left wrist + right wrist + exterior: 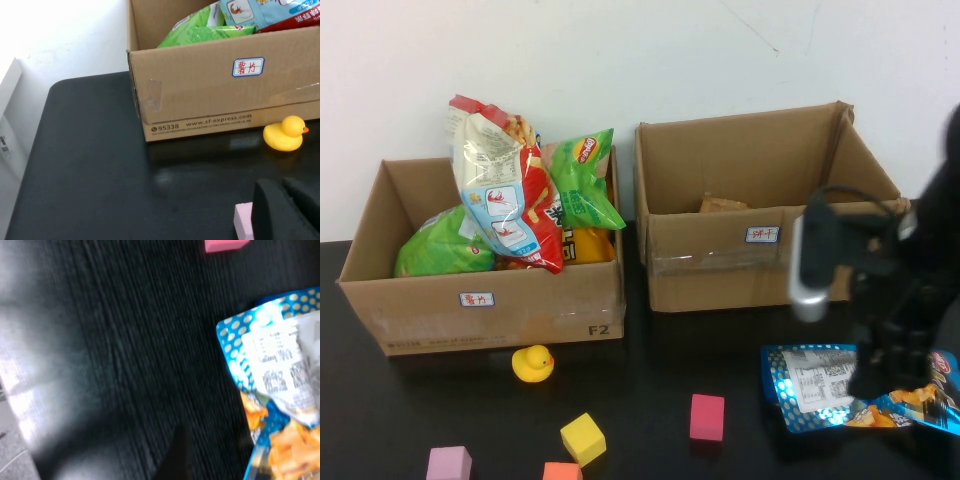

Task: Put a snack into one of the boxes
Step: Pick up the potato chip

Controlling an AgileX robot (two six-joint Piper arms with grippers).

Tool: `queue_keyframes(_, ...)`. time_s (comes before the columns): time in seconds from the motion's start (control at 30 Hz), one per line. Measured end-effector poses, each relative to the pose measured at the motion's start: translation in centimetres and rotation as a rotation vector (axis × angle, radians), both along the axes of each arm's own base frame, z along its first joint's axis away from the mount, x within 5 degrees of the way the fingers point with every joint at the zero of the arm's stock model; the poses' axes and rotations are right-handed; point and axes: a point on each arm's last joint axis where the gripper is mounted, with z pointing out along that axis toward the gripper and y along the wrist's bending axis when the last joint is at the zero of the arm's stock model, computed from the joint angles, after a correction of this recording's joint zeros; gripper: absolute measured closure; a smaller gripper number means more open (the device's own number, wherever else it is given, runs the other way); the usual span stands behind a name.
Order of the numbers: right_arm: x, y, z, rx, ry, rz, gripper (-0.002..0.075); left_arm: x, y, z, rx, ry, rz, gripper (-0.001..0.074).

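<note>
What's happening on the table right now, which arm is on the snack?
The right arm hangs over the blue foil snack bag lying flat on the black table, in front of the right-hand cardboard box. Its right tool is well above the bag, and a grip isn't visible. The left-hand cardboard box already holds several chip bags, with a yellow rubber duck in front of it. The left tool sits parked near the table's left front, next to a pink foam cube.
</note>
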Motion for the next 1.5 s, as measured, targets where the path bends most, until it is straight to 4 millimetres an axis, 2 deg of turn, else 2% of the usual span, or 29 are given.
queue_keyframes(0.13, 2.0, 0.9, -3.7, -0.026, 0.034, -0.015, 0.0042, 0.0, 0.0, 0.0, 0.000, 0.000, 0.000, 0.0736)
queue_keyframes(0.4, 4.6, 1.8, -9.4, -0.083, 0.003, -0.002, 0.0035, 0.0, 0.0, 0.0, 0.000, 0.000, 0.000, 0.0736)
queue_keyframes(0.7, 6.0, 2.4, -15.5, -0.107, 0.024, -0.006, 0.0034, 0.0, 0.0, 0.0, 0.000, 0.000, 0.000, 0.0736)
queue_keyframes(0.9, 6.8, 2.7, -17.1, -0.106, -0.002, -0.023, 0.0039, 0.0, 0.0, 0.0, 0.000, 0.000, 0.000, 0.0736)
queue_keyframes(0.97, 6.9, 2.7, -17.3, -0.109, -0.007, -0.058, 0.0097, 0.0, 0.0, 0.0, 0.000, 0.000, 0.000, 0.0736)
queue_keyframes(1.07, 7.0, 2.8, -17.4, -0.114, -0.018, -0.101, 0.0283, 0.0, 0.0, 0.0, 0.000, 0.000, 0.000, 0.0736)
queue_keyframes(1.1, 7.0, 2.8, -17.4, -0.116, -0.018, -0.114, 0.0308, 0.0, 0.0, 0.0, 0.000, 0.000, 0.000, 0.0736)
queue_keyframes(1.23, 6.9, 2.9, -16.8, -0.112, -0.014, -0.155, 0.0312, 0.0, 0.0, 0.0, 0.000, 0.000, 0.000, 0.0737)
queue_keyframes(1.27, 6.7, 2.9, -16.6, -0.115, -0.006, -0.163, 0.0337, 0.0, 0.0, 0.0, 0.000, 0.000, 0.000, 0.0737)
queue_keyframes(1.33, 6.1, 3.1, -15.2, -0.114, -0.001, -0.180, 0.0414, 0.0, 0.0, 0.0, 0.000, 0.000, 0.000, 0.0737)
queue_keyframes(1.37, 5.8, 3.2, -14.1, -0.104, -0.011, -0.187, 0.0415, 0.0, 0.0, 0.0, 0.000, 0.000, 0.000, 0.0737)
queue_keyframes(1.5, 4.7, 4.4, -7.6, 0.018, -0.148, -0.201, 0.0438, 0.0, 0.0, 0.0, 0.000, 0.000, 0.000, 0.0737)
